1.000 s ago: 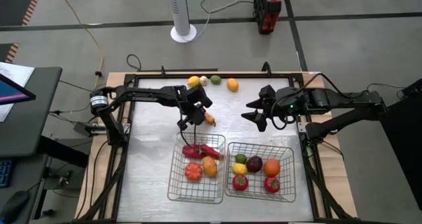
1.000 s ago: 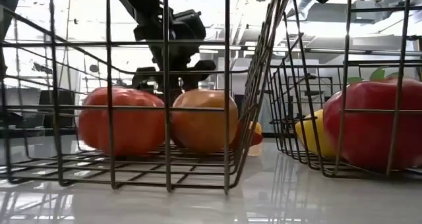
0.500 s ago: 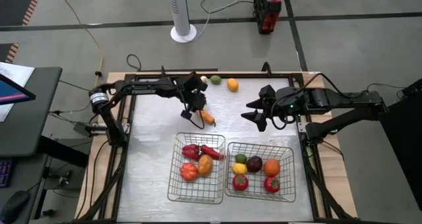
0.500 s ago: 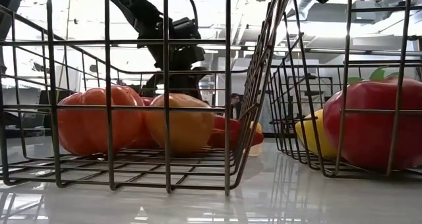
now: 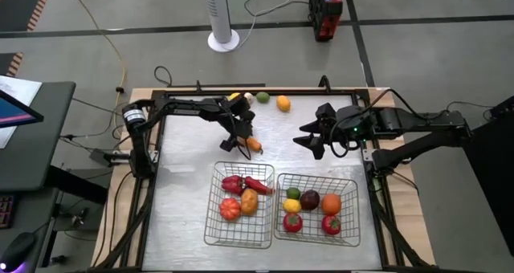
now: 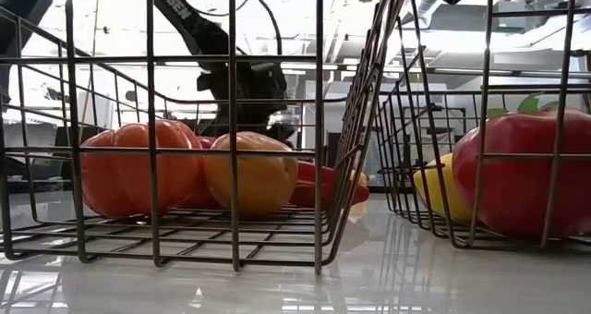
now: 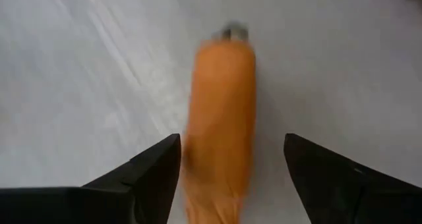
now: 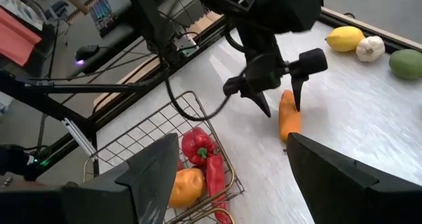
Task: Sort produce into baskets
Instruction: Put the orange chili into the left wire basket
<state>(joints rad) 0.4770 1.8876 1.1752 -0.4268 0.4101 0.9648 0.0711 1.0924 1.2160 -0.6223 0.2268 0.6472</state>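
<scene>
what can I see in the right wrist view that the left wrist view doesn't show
Only the right wrist view shows the lemon, the garlic, a green fruit, the left basket holding red peppers, and the left gripper from outside, fingers open astride the carrot. Only the left wrist view shows that gripper's fingers close up on either side. Both show the carrot lying on the table.
</scene>
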